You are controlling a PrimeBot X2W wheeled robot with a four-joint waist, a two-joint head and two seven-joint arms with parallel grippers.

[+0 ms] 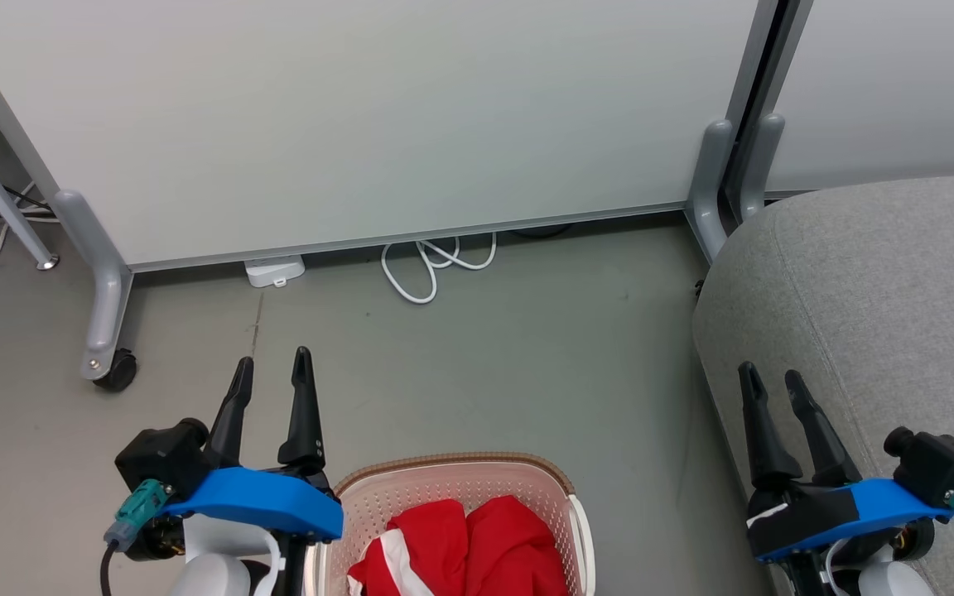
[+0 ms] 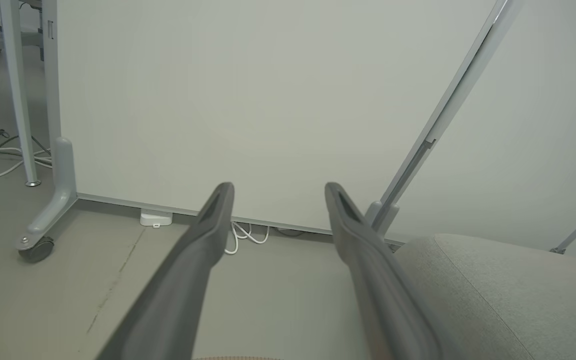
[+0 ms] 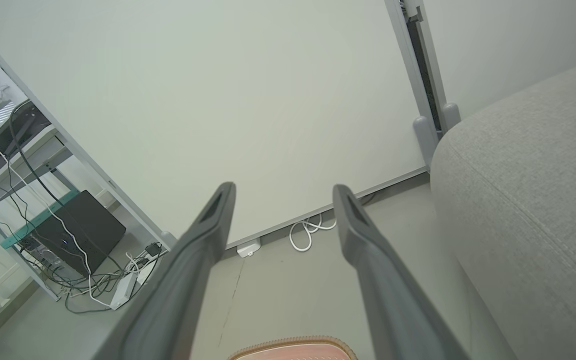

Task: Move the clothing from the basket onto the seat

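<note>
**Basket** (image 1: 452, 460): cream-white plastic with perforated walls and a brown woven-look rim. It is sitting on the grey floor (image 1: 527, 348), its near part cut off by the bottom edge of the head view.

**Contents, clothing** (image 1: 477, 546): bright red fabric with a white stripe. It is lying bunched inside the basket, below the rim and filling most of the visible bottom. How many pieces make up the heap cannot be told.

**Seat** (image 1: 883, 306): light grey upholstery with a rounded edge and a stitched seam. It is standing to the right of the basket, apart from it, with a strip of floor between them.

**Left gripper** (image 1: 274, 358): it is hovering just left of the basket, its blue bracket overlapping the left rim in the head view. Its two dark fingers are spread wide and pointing past the far rim. It is gripping nothing, and whether the bracket is touching the rim cannot be told.

**Right gripper** (image 1: 769, 371): it is hanging well to the right of the basket, in front of the seat's edge. Its fingers are parted and holding nothing.

**Partition panel** (image 1: 361, 124): pale, on grey feet with a caster (image 1: 117, 370). It is standing beyond the basket's far rim, with a looped white cable (image 1: 431, 265) lying at its base.
</note>
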